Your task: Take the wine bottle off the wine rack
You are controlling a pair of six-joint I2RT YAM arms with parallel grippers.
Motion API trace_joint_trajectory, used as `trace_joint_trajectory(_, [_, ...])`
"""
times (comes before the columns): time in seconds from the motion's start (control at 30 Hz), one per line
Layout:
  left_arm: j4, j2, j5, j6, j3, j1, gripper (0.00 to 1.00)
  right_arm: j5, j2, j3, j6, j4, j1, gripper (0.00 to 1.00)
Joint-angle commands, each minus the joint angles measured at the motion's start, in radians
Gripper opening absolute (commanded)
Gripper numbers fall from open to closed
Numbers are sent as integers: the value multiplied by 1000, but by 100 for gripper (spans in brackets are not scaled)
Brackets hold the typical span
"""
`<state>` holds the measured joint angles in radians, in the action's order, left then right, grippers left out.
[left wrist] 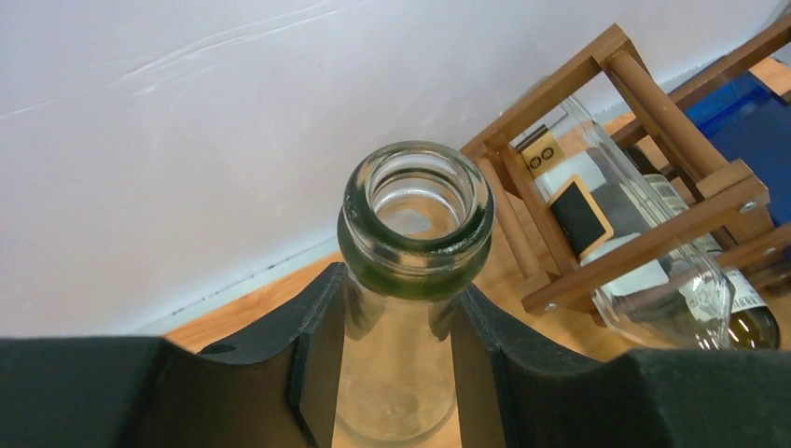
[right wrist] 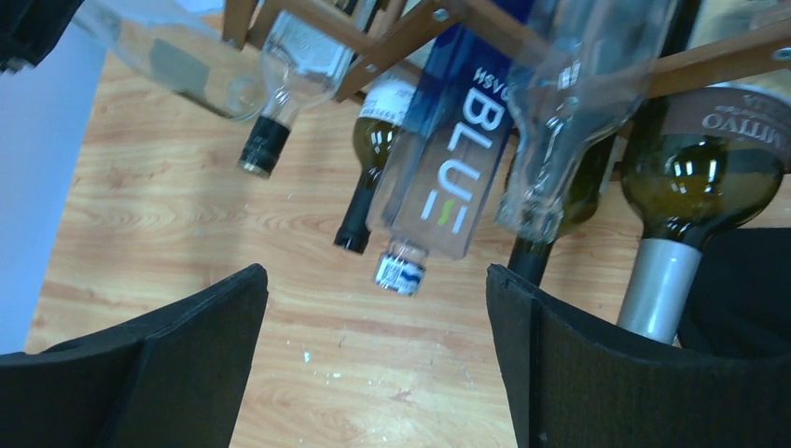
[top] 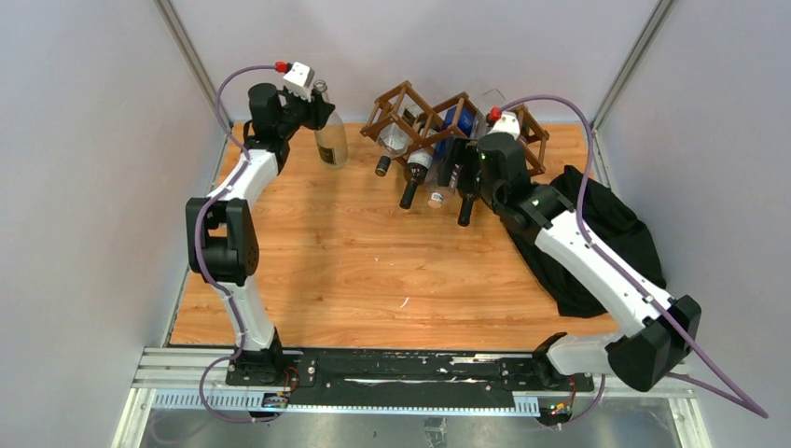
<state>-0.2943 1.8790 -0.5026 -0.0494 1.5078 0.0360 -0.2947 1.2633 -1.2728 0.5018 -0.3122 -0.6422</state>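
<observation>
Two grippers. Left gripper [left wrist: 396, 308] is clamped on the clear bottle [left wrist: 415, 215] at the neck, upright on the table [top: 326, 261] far left, off the rack [left wrist: 653, 245]. Right gripper [right wrist: 376, 280] is wide open just near of the rack, blue bottle [right wrist: 457, 140] ahead. Take one neck and pull straight along its cell; don't drag the rack. Count: one rack, at least six bottles [right wrist: 690, 187] racked, one cloth [top: 606, 233].
</observation>
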Motion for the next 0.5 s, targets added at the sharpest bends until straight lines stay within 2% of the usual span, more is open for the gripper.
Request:
trace_joint_trajectory(0.0, [-227,1,-10,21,87,6,0,59,60,-75,64,-68,85,89])
trace_joint_trajectory(0.47, [-235,94,-10,45,130,6,0,107,228,-142,74,-91,246,85])
